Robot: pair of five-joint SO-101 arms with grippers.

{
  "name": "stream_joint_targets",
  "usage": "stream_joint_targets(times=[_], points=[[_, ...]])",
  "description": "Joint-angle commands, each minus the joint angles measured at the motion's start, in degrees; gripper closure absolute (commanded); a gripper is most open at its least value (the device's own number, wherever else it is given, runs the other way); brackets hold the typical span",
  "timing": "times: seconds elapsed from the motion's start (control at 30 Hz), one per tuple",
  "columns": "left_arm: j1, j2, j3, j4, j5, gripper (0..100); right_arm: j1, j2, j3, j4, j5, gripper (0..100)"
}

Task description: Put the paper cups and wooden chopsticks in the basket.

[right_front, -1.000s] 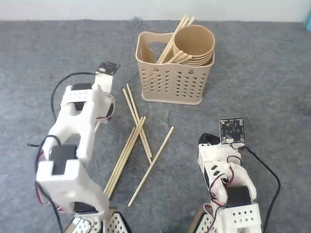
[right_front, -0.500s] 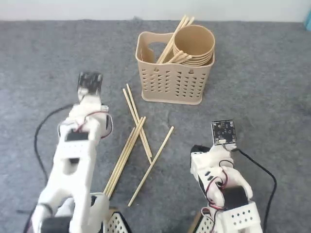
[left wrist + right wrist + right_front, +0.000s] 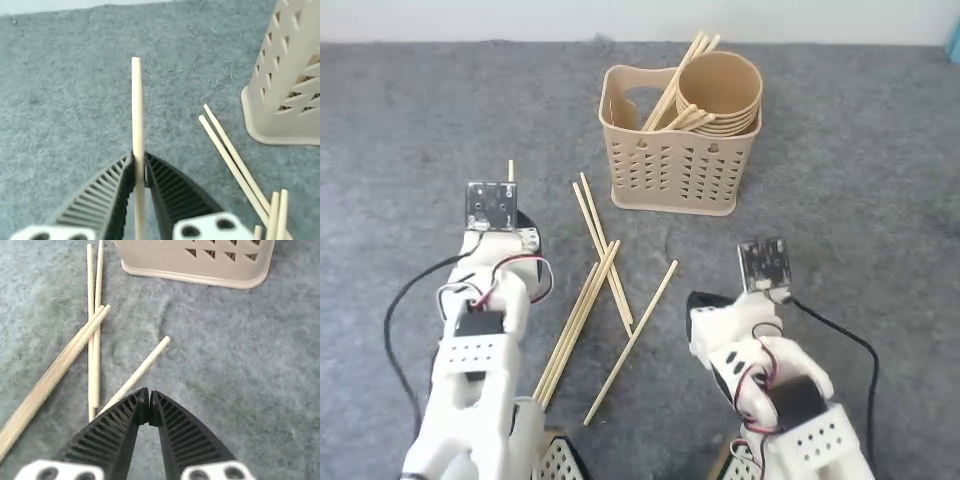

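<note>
— What is under it all?

— A grey mat (image 3: 860, 180) covers the table, with a pale wall along its far edge.

— And the basket?

— The basket (image 3: 670, 175) stands upright near the mat's far edge, about midway along it. A stack of cups (image 3: 720, 80) sits in its right half. A few chopsticks (image 3: 672, 88) lean in it beside the cups, their tips above the rim.

— How is the left arm set?

— The left arm (image 3: 480, 330) stretches low from the near edge toward the far edge, along the mat's left side. The left gripper (image 3: 139, 156) points straight ahead with its jaws clamped on one chopstick (image 3: 136, 110). It lies in line with the fingers and juts well past their tips, off to the left of the basket.

— The right arm?

— The right arm (image 3: 760, 360) rises by the near right corner and leans in toward the middle. The right gripper (image 3: 149, 392) points down at the mat, jaws closed on nothing. Its tips are above the mat, just right of the far part of a lone chopstick (image 3: 142, 367).

— What else lies loose?

— In the middle of the mat, between the arms, a pair (image 3: 589, 228) runs from near the basket's left corner back toward the near edge. A bundle (image 3: 572, 330) crosses it at a slant, and the lone chopstick lies just right of both.
</note>
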Motion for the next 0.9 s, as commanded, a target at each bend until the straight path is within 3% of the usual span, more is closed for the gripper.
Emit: stream_joint_targets(times=[0.0, 0.23, 0.43, 0.87], points=[[0.1, -4.0, 2.9, -6.7, 0.4, 99, -0.8, 19.8, -13.7, -4.5, -1.2, 97.6], [0.0, -5.9, 4.1, -7.4, 0.4, 99, -0.9, 52.7, -28.3, -12.6, -10.9, 96.3], [-0.2, -5.9, 4.1, -7.4, 0.3, 99, -1.8, 72.7, -36.3, -18.6, -18.9, 82.8], [-2.4, -5.7, 4.2, -9.6, 0.4, 99, -3.1, 81.0, -40.4, -22.3, -19.1, 85.3]])
